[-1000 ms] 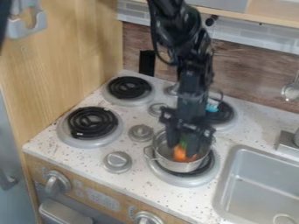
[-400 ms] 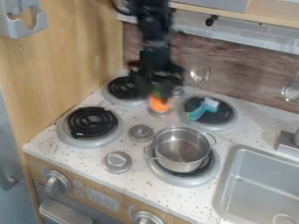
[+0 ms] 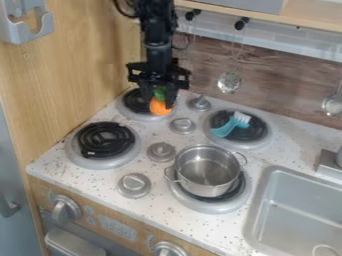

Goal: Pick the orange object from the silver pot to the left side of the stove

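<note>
The black gripper (image 3: 159, 99) hangs over the back-left burner, shut on the orange object (image 3: 159, 107), whose green top sits between the fingers. The orange part hangs below the fingertips, over the front right part of that burner; whether it touches the stove cannot be told. On the front-right burner stands the silver pot (image 3: 206, 172), with nothing inside. The white speckled stove (image 3: 100, 175) has its left side along the wooden panel.
A teal brush (image 3: 231, 125) lies on the back-right burner. The front-left burner (image 3: 105, 140) is bare. Metal knobs (image 3: 161, 151) stand between the burners. A sink (image 3: 300, 210) is at the right, and ladles (image 3: 229, 82) hang at the back wall.
The gripper has lifted the orange object out of the pot and carried it back and left to the back-left burner. The pot and brush have come into full view.
</note>
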Robot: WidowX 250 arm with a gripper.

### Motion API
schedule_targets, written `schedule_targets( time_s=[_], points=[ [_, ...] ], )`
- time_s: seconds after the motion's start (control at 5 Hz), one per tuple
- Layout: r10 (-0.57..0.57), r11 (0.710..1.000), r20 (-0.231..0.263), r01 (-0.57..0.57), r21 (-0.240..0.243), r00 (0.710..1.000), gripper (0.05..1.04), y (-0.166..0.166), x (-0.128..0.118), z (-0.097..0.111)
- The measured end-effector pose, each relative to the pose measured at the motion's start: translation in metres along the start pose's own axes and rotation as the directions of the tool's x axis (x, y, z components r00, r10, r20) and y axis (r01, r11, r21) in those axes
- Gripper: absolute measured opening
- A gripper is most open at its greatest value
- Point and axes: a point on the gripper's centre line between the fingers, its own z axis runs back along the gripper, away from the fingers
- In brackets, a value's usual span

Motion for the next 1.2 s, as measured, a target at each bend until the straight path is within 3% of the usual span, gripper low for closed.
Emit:
schedule_targets(
  time_s=[0.2,0.8,1.0,1.2],
  points=[
    [0.022,0.999,-0.052,-0.021,0.027,0.998,0.503,0.004,0.007,-0.026],
    [0.033,0.999,-0.152,-0.029,0.031,0.988,0.503,0.002,0.019,-0.067],
    [0.032,0.999,-0.173,-0.026,0.037,0.984,0.571,0.004,0.018,-0.071],
    [0.032,0.999,-0.183,-0.028,0.026,0.983,0.888,0.002,0.016,-0.071]
  ],
)
